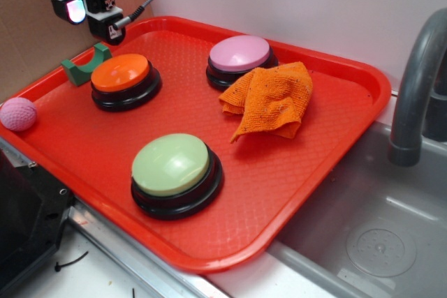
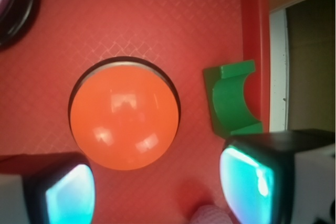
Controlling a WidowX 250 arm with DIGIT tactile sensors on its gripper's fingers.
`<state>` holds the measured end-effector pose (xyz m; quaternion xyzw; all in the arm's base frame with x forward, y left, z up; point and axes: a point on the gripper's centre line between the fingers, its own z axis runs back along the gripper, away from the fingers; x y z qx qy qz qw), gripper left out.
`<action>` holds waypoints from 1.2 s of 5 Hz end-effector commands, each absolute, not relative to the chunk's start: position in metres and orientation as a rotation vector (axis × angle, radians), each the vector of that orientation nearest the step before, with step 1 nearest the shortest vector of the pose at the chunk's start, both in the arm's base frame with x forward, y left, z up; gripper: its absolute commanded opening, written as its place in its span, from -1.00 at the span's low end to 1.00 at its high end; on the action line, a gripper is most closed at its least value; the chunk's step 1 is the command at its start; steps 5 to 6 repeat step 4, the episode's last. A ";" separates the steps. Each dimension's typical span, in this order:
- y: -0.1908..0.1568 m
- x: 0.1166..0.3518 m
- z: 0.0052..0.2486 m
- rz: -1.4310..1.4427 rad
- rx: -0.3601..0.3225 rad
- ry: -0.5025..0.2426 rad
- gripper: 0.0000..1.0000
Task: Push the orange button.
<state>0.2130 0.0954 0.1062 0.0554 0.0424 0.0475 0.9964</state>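
A red tray (image 1: 335, 144) sits beside a grey sink (image 1: 377, 242); the gripper (image 2: 157, 192) hangs spread apart above the orange button (image 2: 124, 117).

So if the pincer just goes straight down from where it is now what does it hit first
Probably the red tray, not the orange button. In the wrist view the pincer sits just off the button's edge, with the green block to one side. Depth is unclear, so one finger could clip the button's rim.

A glossy orange button (image 2: 124, 120) on a black base is seen on a red tray (image 1: 328, 137) embossed with a diamond grid. A green block (image 2: 231, 98), pink ball (image 1: 18, 114) and orange knitted cloth (image 1: 272, 99) are shown.
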 end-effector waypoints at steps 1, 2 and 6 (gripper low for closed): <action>0.100 0.218 0.141 0.125 0.129 -0.008 1.00; 0.098 0.214 0.148 0.136 0.128 -0.007 1.00; 0.101 0.203 0.160 0.164 0.117 0.000 1.00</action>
